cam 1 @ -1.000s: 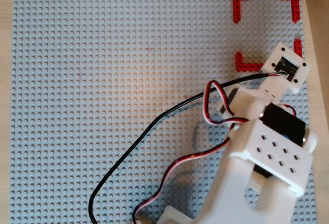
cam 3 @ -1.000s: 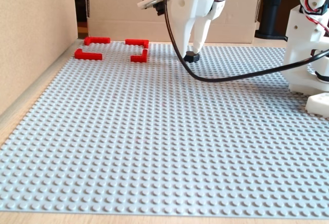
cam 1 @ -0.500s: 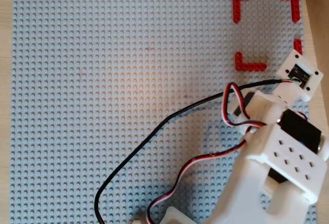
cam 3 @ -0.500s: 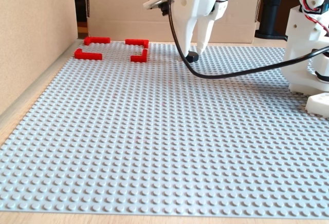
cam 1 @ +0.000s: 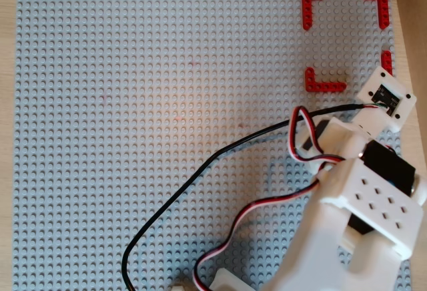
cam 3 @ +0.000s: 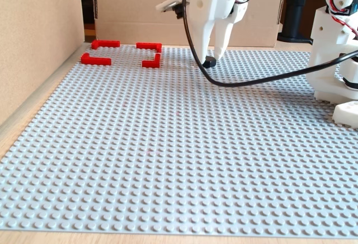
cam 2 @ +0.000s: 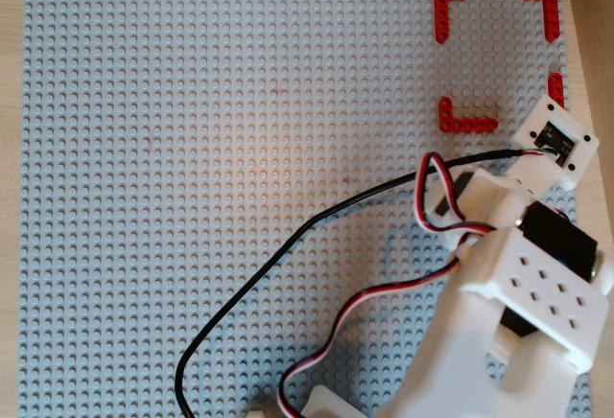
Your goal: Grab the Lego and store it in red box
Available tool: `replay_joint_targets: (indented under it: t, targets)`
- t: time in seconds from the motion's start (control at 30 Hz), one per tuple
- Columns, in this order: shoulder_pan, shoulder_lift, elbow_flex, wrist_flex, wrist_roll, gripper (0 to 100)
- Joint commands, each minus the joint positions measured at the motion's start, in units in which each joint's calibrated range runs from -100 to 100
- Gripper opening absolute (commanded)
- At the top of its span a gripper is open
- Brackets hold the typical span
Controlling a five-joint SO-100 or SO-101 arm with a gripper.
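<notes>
In the fixed view my white gripper (cam 3: 209, 59) points down at the far middle of the grey baseplate (cam 3: 168, 160). Its fingertips are shut on the Lego (cam 3: 210, 63), a small black piece at or just above the studs. The red box (cam 3: 95, 60) is an outline of flat red corner pieces to the left of the gripper, about a box width away. In both overhead views the red box (cam 1: 323, 83) (cam 2: 465, 119) sits at the top right. There the white arm (cam 1: 360, 191) (cam 2: 518, 274) covers the gripper and the Lego.
A black cable (cam 3: 251, 81) loops from the gripper across the plate to the arm base (cam 3: 335, 48) at the right. Cardboard walls stand along the left side (cam 3: 33, 42) and the back (cam 3: 145, 9). A black post (cam 3: 296, 9) stands behind.
The gripper has barely changed its stance over the black piece. The piece has stayed at nearly the same spot, and the cable has shifted slightly.
</notes>
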Motion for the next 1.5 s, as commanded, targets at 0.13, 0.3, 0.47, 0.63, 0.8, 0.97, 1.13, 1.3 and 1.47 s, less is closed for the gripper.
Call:
replay_joint_targets:
  t: [0.13,0.3,0.47,0.63,0.8,0.97,1.13,1.3,1.47]
  targets:
    - [0.50,5.83,-9.12,3.45,0.02,17]
    - [0.57,6.93,-10.57,4.15,0.02,17]
    - [0.57,6.77,-10.66,4.15,-0.09,17]
    - [0.65,6.68,-10.66,4.15,-0.09,11]
    - [0.65,6.60,-10.57,4.15,-0.09,6]
    - [0.65,6.43,-10.66,3.98,-0.09,6]
    - [0.95,6.43,-12.39,4.07,-0.03,7]
    - [1.84,6.43,-16.94,4.15,0.17,14]
    - [1.39,6.43,-21.21,4.15,0.17,15]
